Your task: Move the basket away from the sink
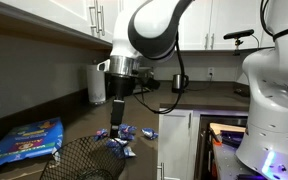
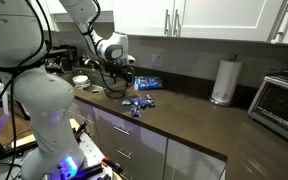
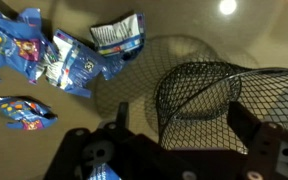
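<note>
The basket (image 3: 206,98) is a black wire-mesh bucket on the dark countertop. In the wrist view it sits between and beyond my two dark fingers. It also shows at the bottom edge of an exterior view (image 1: 84,160) and under the arm in an exterior view (image 2: 114,86). My gripper (image 3: 184,128) is open, with fingers spread wide near the basket's rim, and I cannot see it touching the mesh. In the exterior views the gripper (image 1: 117,106) (image 2: 114,68) hangs just above the counter by the basket.
Several blue snack packets (image 3: 59,60) (image 1: 120,140) (image 2: 136,103) lie scattered next to the basket. A large blue bag (image 1: 24,142) lies further along the counter. A paper towel roll (image 2: 222,80) and a toaster oven (image 2: 284,100) stand further off. The counter's front edge (image 2: 164,130) is near.
</note>
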Controlling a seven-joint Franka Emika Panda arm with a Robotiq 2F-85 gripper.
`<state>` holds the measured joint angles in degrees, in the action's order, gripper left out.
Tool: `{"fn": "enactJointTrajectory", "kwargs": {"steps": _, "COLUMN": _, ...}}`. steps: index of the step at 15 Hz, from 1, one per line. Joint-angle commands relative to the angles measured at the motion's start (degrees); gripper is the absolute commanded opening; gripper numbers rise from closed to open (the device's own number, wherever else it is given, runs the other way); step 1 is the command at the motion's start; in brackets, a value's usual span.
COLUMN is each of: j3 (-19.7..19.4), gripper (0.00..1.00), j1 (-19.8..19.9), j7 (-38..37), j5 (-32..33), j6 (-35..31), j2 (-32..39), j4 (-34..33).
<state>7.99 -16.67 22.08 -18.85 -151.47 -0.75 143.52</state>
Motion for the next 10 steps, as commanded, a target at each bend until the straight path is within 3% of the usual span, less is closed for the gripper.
{"fn": "enactJointTrajectory", "kwargs": {"steps": 1, "j3": 2.53, "gripper": 1.0, "j1": 1.28, "j7": -2.08, "j5": -2.71, "j6": -6.89, "j2": 5.54, "j4": -3.01}}
{"fn": "enactJointTrajectory", "kwargs": {"steps": 2, "j3": 3.05, "gripper": 0.75, "j1": 1.59, "j7": -2.64, "j5": -2.45, "j6": -8.49, "j2": 6.65, "j4": -3.34}}
{"fn": "enactJointTrajectory", "kwargs": {"steps": 4, "j3": 4.2, "gripper": 0.68, "j1": 2.46, "j7": -3.39, "j5": -2.46, "j6": -10.23, "j2": 8.71, "j4": -3.97}}
{"fn": "enactJointTrajectory", "kwargs": {"steps": 10, "j3": 7.54, "gripper": 0.27, "j1": 5.78, "j7": -4.39, "j5": -1.96, "j6": -10.83, "j2": 11.89, "j4": -4.48}}
